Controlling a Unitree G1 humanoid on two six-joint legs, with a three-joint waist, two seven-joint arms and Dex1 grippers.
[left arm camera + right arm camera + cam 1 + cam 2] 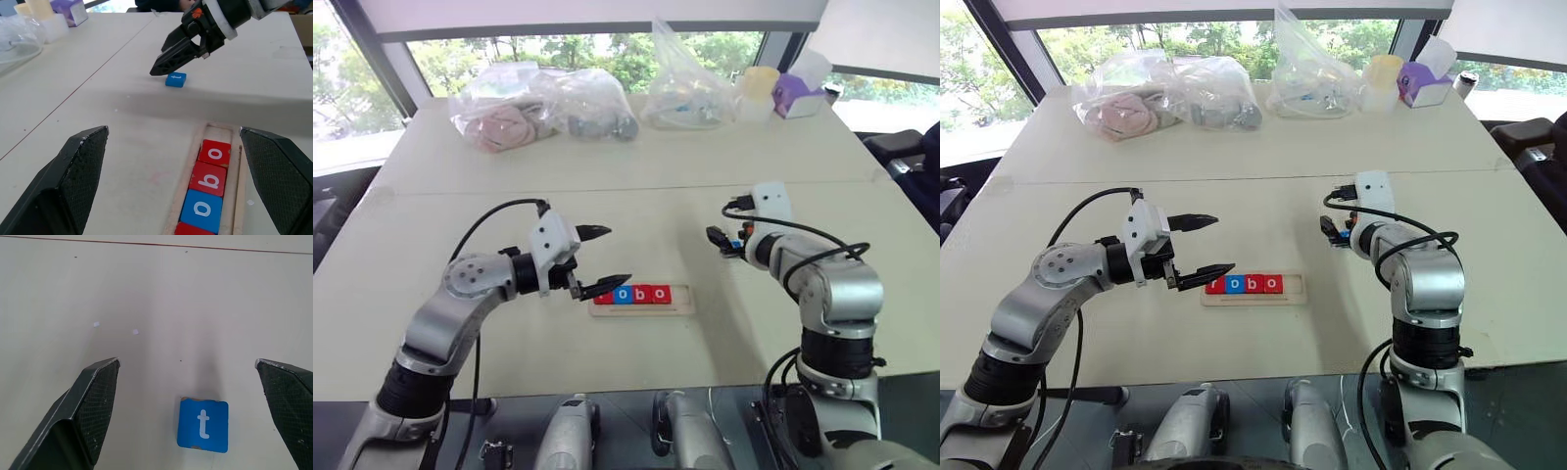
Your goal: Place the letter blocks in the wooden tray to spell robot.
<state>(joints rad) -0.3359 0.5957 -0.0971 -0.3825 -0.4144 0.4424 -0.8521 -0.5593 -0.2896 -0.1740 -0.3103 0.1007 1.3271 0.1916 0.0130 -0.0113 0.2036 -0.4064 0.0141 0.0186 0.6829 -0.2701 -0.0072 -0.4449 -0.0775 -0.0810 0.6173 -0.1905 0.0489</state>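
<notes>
A pale worktop carries a narrow wooden tray near its front edge. Four letter blocks sit in the tray in a row: red, blue, red, red. The last three read o, b, o; the first is partly hidden by the left claw. The slot at the tray's right end is bare.

The left claw hangs just above the tray's left end, fingers spread wide, gripping nothing.

The fifth block, a blue t, lies flat on the worktop, well to the right of the tray and farther back. The right claw hovers just above it, fingers parted, not touching it.

Plastic bags and small containers line the far edge.
</notes>
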